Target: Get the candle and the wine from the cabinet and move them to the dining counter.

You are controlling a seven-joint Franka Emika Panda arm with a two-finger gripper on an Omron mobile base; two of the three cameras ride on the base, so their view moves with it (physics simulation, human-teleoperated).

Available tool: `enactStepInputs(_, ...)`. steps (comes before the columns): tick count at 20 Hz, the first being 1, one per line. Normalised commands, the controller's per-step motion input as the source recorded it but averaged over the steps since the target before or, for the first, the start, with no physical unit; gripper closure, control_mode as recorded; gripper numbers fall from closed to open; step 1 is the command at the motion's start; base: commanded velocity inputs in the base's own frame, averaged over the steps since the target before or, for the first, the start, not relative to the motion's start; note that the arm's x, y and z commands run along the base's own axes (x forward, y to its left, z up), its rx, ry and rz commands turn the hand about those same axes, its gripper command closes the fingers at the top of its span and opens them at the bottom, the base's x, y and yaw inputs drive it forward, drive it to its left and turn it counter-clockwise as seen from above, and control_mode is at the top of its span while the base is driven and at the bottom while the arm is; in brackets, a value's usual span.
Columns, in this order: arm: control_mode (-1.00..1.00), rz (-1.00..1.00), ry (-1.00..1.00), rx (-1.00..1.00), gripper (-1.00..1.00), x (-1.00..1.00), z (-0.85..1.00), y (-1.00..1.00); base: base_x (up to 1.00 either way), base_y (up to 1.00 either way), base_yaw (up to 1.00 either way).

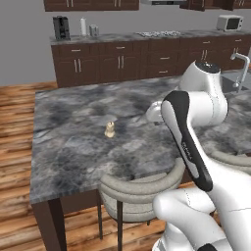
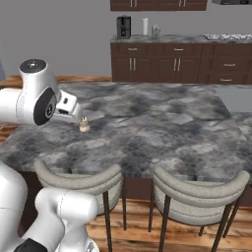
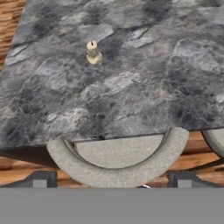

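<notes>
Hand view: the candle (image 3: 92,52) is seen standing upright at upper left on the dining counter (image 3: 144,87), well apart from the stool (image 3: 118,164) at lower centre. The gripper (image 3: 111,183) is spread wide at the bottom edge, with nothing held. The wine is judged not yet delivered. A risk is judged likely when the arm is swung away: the candle, light and squat, could be clipped and tipped if the sweep is kept low.

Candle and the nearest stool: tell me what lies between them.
Nothing but bare marbled dining counter. In the hand view, the candle stands alone, and open stone runs down to the stool at the counter's edge.
</notes>
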Motion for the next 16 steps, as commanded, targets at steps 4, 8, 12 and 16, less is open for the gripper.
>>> enactStepInputs(4, -1.00, 0.00, 0.01, -0.03, -1.00, -0.36, 0.20, -0.13, 0.00, 0.00, 0.00)
enactStepInputs(8, -1.00, 0.00, 0.03, 0.00, -1.00, -0.22, 0.14, -0.08, 0.00, 0.00, 0.00)
enactStepInputs(12, -1.00, 0.00, 0.01, -0.03, -1.00, -0.30, 0.01, 0.00, 0.00, 0.00, 0.00)
enactStepInputs(16, -1.00, 0.00, 0.03, -0.06, -1.00, -0.29, 0.01, 0.00, 0.00, 0.00, 0.00)
